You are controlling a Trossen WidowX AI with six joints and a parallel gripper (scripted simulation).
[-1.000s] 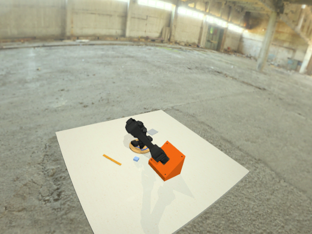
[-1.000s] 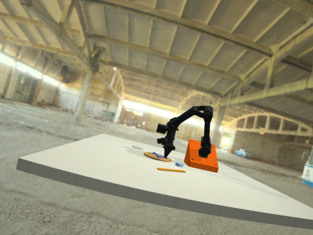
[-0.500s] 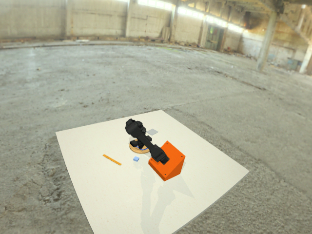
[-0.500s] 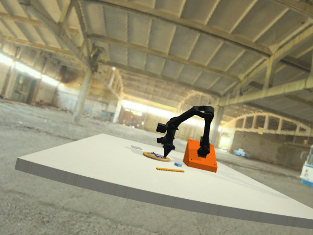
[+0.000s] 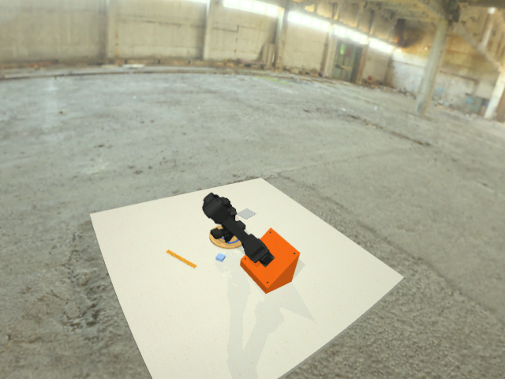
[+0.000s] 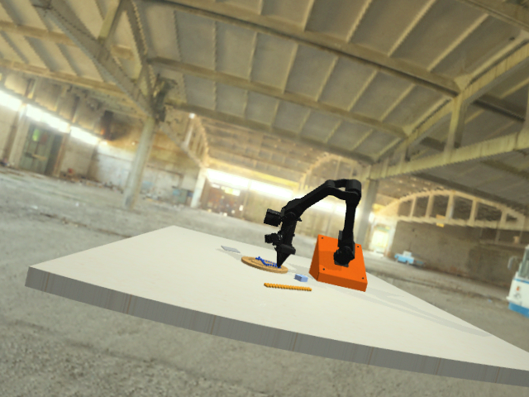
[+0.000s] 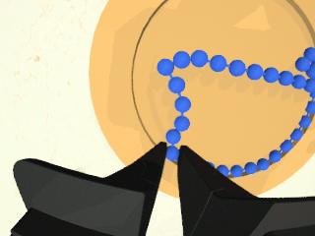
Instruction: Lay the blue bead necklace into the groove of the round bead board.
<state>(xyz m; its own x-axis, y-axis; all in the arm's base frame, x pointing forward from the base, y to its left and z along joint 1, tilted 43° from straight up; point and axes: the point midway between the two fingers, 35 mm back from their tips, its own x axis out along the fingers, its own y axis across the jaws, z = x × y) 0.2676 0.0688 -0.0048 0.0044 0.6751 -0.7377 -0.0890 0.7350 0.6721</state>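
The round wooden bead board (image 5: 213, 242) (image 6: 247, 261) (image 7: 105, 74) lies flat, with its groove showing as a dark ring. The blue bead necklace (image 5: 233, 242) (image 6: 268, 263) (image 7: 218, 63) lies on it. In the wrist view its lower right run follows the groove. Another run cuts across inside the ring to a corner at left, then bends down to the fingertips. Several beads bunch at the right frame edge. My gripper (image 6: 279, 266) (image 7: 172, 149) is nearly closed on a bead at the groove's lower left; the fingers hide neighbouring beads. The groove's left side holds no beads.
An orange bead strip (image 5: 181, 259) (image 6: 287, 287) and a light blue block (image 5: 220, 257) (image 6: 301, 278) lie near the board. A grey square (image 5: 247, 213) (image 6: 230, 249) lies beyond it. The orange wedge base (image 5: 281, 254) (image 6: 324, 260) carries the arm.
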